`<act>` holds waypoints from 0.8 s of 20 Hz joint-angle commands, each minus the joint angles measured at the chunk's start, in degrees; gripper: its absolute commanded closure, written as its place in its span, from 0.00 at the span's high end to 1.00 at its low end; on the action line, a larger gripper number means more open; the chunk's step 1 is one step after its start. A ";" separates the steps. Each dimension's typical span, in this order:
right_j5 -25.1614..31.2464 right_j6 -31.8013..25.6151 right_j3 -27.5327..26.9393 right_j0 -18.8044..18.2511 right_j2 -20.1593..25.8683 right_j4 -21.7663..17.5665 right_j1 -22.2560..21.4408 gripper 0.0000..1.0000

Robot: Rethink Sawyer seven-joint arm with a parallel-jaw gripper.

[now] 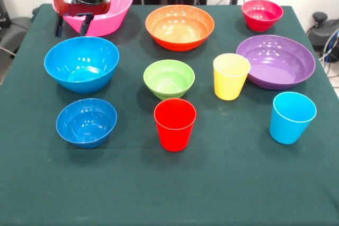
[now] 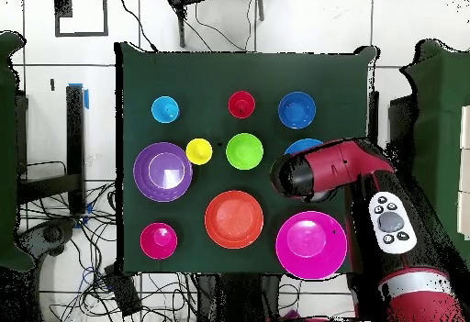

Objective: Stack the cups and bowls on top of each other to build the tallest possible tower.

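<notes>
All the cups and bowls stand apart on the green table; nothing is stacked. In the front row are the small blue bowl point(image 1: 86, 121), the red cup point(image 1: 175, 124) and the sky-blue cup point(image 1: 292, 117). Behind them are the large blue bowl point(image 1: 81, 63), the green bowl point(image 1: 169, 78), the yellow cup point(image 1: 231, 75) and the purple bowl point(image 1: 275, 61). At the back are the pink bowl point(image 1: 114, 9), the orange bowl point(image 1: 180, 26) and the small red bowl point(image 1: 262, 14). My gripper point(image 1: 72, 25) hangs open and empty in front of the pink bowl, above the large blue bowl's far rim.
In the overhead view the arm point(image 2: 321, 173) covers most of the large blue bowl point(image 2: 305, 145). The table's edge point(image 2: 121, 153) runs close to the purple bowl point(image 2: 162, 172). Cables lie on the floor around the table.
</notes>
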 commanded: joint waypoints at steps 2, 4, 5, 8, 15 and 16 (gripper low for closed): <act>0.08 -9.37 0.93 1.76 0.75 -4.14 1.05 1.00; -0.33 -9.63 1.69 1.53 0.86 -3.74 0.57 1.00; -0.37 -9.81 1.97 1.50 1.08 -3.34 0.30 1.00; -1.26 -10.66 3.31 0.78 2.52 -1.79 -0.22 1.00; -5.09 -11.48 6.86 -1.61 6.22 0.66 -1.16 1.00; -5.31 -11.61 7.28 -1.91 6.75 0.98 -1.29 1.00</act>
